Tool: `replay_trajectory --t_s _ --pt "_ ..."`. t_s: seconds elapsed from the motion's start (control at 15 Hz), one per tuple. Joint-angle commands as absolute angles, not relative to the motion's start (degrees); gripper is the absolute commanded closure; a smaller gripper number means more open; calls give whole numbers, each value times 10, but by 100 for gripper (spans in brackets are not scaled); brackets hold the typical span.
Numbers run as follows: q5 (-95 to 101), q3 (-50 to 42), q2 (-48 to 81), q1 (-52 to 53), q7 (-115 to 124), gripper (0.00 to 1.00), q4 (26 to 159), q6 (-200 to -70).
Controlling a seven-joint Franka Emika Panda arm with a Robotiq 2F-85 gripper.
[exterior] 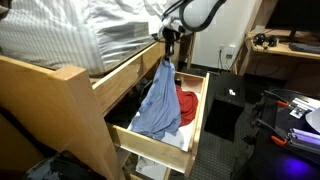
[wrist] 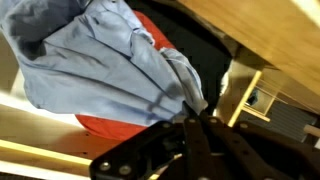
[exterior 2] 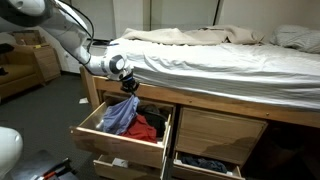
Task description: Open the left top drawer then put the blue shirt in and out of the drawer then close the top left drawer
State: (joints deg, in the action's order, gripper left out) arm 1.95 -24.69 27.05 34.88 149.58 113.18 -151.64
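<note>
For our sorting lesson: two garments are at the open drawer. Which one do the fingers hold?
The blue shirt: the fingers pinch its top and it hangs into the left top drawer. The red garment lies inside, ungripped.

In the wrist view the blue shirt [wrist: 110,70] ran off the top and left edges and covered most of the red garment [wrist: 105,124]. The hand [wrist: 196,120] was dark and blurred there, its fingertips buried in cloth. In an exterior view, clothes hid the bottom of the left top drawer [exterior: 201,105].
</note>
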Motion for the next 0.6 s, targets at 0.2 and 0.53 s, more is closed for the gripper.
replay_trajectory --t_s 0.2,0.53 --pt "34 -546 160 607 1491 100 1130 -1449" --pt "19 -759 156 809 1491 100 1055 -1425"
